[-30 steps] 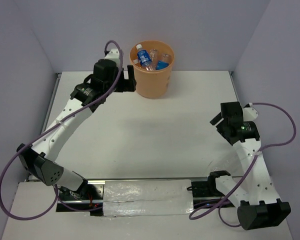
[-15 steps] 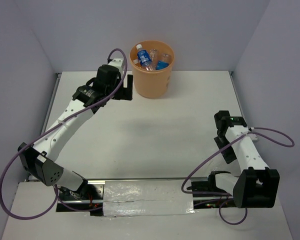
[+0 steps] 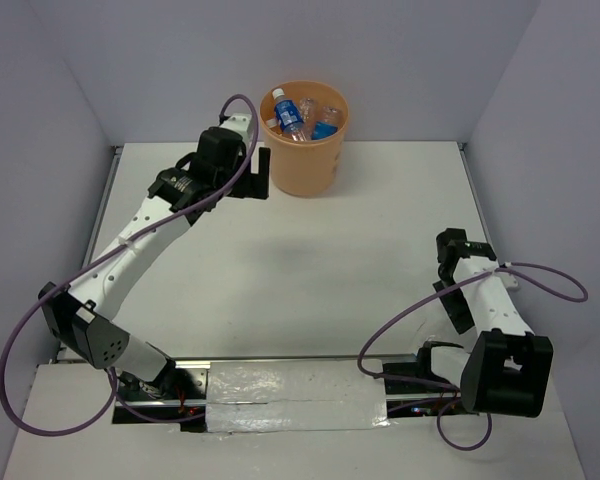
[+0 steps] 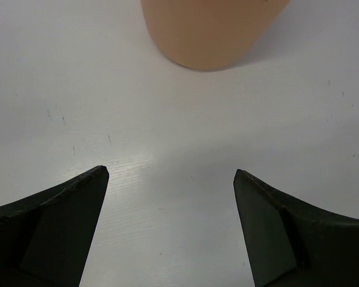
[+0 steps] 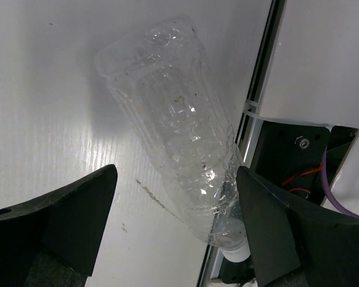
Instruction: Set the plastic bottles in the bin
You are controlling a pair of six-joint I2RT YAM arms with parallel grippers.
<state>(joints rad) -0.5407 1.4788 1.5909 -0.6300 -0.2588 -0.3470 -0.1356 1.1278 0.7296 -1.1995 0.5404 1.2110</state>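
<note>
Left claw [image 3: 263, 170], seen from above, sits just beside the orange bin [image 3: 305, 172], at its left flank, with its fingers spread and nothing between them. Inside the bin, beyond the claw and to its right, lie several bottles. A blue-labelled bottle [image 3: 289, 113] with a white cap rests near the left of the rim. A second blue-labelled bottle [image 3: 323, 128] shows further right, with clear crinkled plastic around both. The white print on the labels is too small to read. The right arm [image 3: 492, 305] is folded close to its base at the near edge of the white table [image 3: 310, 270], well apart from the bin.

From the left wrist, the two dark fingers [image 4: 60, 233] stand wide apart low in the frame, with only bare table between them. The bin's tapering orange base stands straight ahead of the fingertips, a little apart from them.

From the right wrist, the right claw [image 5: 175, 173] hangs over a clear bottle [image 5: 167, 119] that lies on its side on the table. The fingers are apart, one on either side of it. The left finger is clear of the plastic. The right finger is at the bottle's shoulder, and I cannot tell whether it touches. The bottle lies slantwise, its base ahead of the claw and to the left, its white cap [image 5: 236, 254] back beside the right finger. Its wall is ribbed and dented. Just right of the cap sits a black block with red wires [image 5: 287, 164].
</note>
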